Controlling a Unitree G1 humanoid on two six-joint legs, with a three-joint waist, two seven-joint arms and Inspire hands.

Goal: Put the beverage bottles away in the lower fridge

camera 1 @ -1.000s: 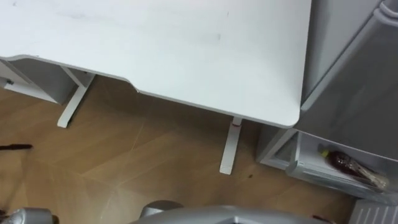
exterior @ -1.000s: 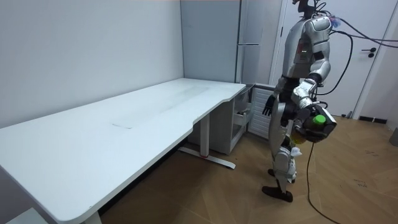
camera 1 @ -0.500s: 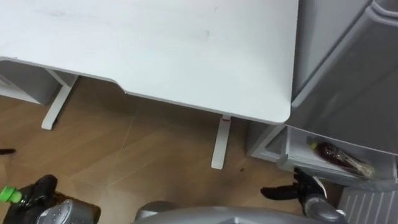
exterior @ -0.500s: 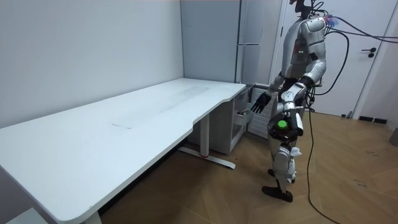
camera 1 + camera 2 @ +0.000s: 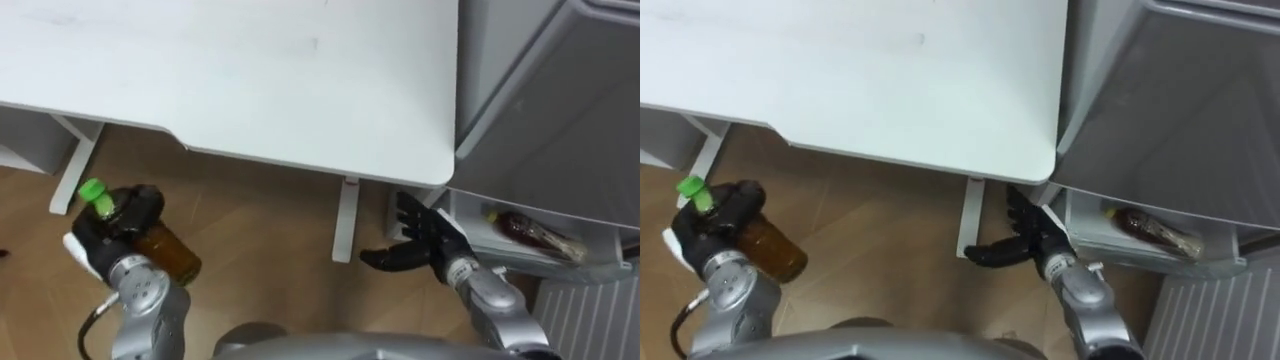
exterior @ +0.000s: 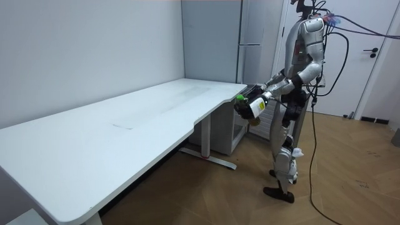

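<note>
The smooth bottle, amber-brown with a bright green cap, sat in the curled fingers of the left hand, higher than half a second before. The right hand had advanced, fingers spread. To the right of that hand a dark bottle lay in the lower fridge.

Matt white desk, wood-grain floor

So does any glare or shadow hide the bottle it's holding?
Left eye view: no, the bottle in the left hand is evenly lit against the floor; the desk is bright on top, and the floor just under its edge is a little darker. Room view: even light, darker beneath the desk.
</note>
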